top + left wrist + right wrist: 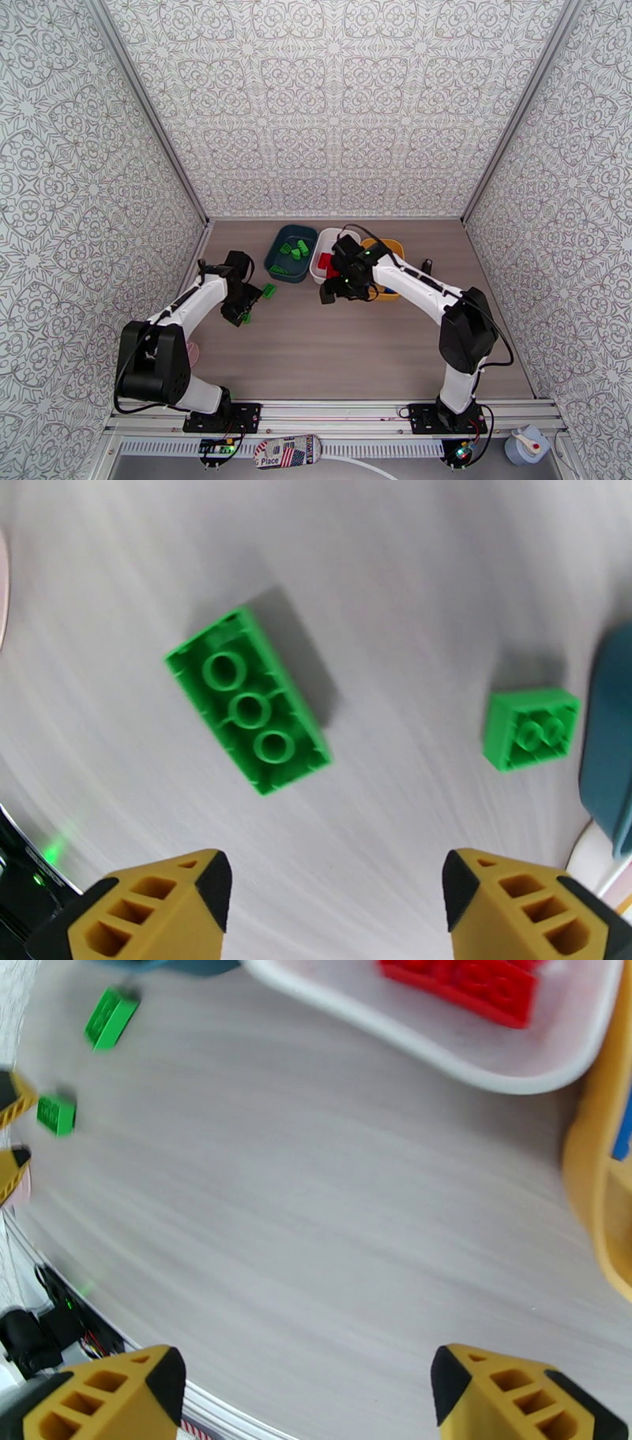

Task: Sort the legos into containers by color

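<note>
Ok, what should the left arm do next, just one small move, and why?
Probably ease the left gripper forward and down over the larger green brick: its jaws stand open and empty, the brick lies loose on the table ahead, and the teal tub nearby holds green ones.

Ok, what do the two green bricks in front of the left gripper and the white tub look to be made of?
The long green brick and the small green brick look like hard moulded plastic: even saturated colour, crisp moulded rings and ribs, a slight sheen. The white tub also looks plastic, smooth and semi-glossy with a thin rounded rim, though blur leaves its finish somewhat open.
</note>
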`<state>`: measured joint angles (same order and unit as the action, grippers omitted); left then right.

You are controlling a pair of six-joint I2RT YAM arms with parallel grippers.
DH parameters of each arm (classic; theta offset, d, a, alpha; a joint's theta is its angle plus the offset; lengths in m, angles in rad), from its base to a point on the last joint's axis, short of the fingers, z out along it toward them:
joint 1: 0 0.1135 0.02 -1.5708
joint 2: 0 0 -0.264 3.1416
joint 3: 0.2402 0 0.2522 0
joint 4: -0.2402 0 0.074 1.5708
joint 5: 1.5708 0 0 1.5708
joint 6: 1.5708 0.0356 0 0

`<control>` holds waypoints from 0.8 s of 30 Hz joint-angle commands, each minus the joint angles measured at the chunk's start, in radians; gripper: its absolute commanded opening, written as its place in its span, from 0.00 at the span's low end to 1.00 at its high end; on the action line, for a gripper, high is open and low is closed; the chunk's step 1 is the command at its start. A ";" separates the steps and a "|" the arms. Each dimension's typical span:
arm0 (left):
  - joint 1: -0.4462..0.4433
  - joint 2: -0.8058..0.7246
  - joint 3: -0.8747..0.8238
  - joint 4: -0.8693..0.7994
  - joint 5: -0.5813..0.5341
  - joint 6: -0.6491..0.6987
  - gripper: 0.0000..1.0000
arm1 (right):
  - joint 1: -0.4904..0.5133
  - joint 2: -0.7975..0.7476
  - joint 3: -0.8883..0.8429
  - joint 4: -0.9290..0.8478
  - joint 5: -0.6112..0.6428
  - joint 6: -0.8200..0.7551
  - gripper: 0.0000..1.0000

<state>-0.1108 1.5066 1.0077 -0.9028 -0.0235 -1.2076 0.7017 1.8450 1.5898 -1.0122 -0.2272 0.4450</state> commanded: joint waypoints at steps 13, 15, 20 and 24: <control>0.091 0.095 -0.029 0.100 -0.001 -0.088 0.67 | 0.002 0.051 0.067 -0.045 0.025 -0.046 0.86; 0.099 0.114 -0.020 0.099 0.002 -0.077 0.65 | 0.002 0.056 0.068 -0.048 0.025 -0.045 0.86; 0.114 0.157 -0.013 0.115 0.012 -0.055 0.63 | 0.002 0.058 0.071 -0.051 0.029 -0.038 0.86; 0.118 0.182 -0.008 0.127 0.013 -0.044 0.59 | 0.002 0.059 0.065 -0.048 0.030 -0.026 0.86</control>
<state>-0.0036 1.6707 0.9737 -0.7986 -0.0227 -1.2751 0.7052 1.8893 1.6325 -1.0420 -0.2161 0.4175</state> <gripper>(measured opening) 0.598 0.858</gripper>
